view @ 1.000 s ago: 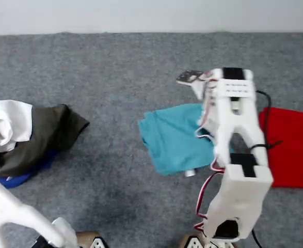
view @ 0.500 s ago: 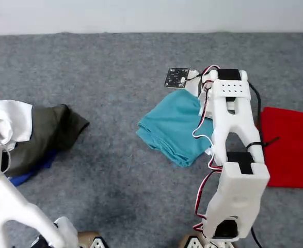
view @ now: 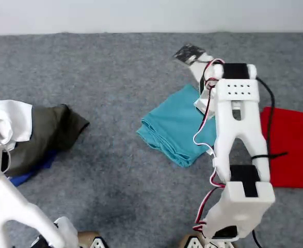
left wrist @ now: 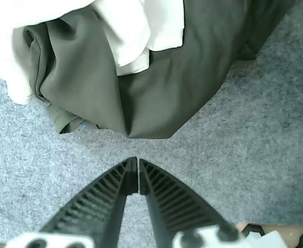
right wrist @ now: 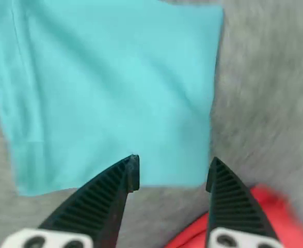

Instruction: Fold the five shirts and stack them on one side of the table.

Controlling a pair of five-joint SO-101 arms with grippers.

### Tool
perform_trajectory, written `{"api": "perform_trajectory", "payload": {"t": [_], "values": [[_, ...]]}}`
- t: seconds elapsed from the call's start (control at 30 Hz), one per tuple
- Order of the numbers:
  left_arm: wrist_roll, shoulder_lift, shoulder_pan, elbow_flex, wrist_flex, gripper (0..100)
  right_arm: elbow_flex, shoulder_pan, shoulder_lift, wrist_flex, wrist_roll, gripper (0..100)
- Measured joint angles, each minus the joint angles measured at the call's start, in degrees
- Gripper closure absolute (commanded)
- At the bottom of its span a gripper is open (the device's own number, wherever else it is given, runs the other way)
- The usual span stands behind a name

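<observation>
Currently, high view: teal shirt [view: 174, 129] lies folded at centre frame, slightly right, on the grey table surface [view: 115, 77]. Red shirt [view: 290, 150] lies flat at the right edge, just beside the teal one; my right arm [view: 239, 144] crosses the gap between them, so I cannot tell whether they touch.

Right gripper [right wrist: 174, 165]: jaws spread wide, holding nothing. It hangs above the teal shirt's edge, with a strip of grey surface and a corner of red cloth beneath it.

Left side of the high view: a loose pile. White shirt [view: 9, 121] sits on top, at the left edge. Olive shirt [view: 48, 132] lies under it, spreading towards frame centre. Blue shirt [view: 22, 175] pokes out from beneath, lower left.

Left gripper [left wrist: 138, 170]: fingers pressed together, nothing between them. Tips sit over bare grey surface, just short of the olive shirt's hem, not touching it.
</observation>
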Motion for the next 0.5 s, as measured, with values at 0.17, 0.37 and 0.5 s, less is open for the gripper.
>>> {"api": "perform_trajectory", "payload": {"t": [0.17,0.37,0.5], "values": [[0.00,0.00,0.00,0.00,0.00,98,0.53,-4.13,-0.79,10.02,-12.57,99.0],[0.00,0.00,0.00,0.00,0.00,98,8.35,-10.64,-0.79,11.25,-18.20,97.4],[0.00,0.00,0.00,0.00,0.00,98,17.58,-10.64,-0.79,6.51,-21.36,97.4]]}}
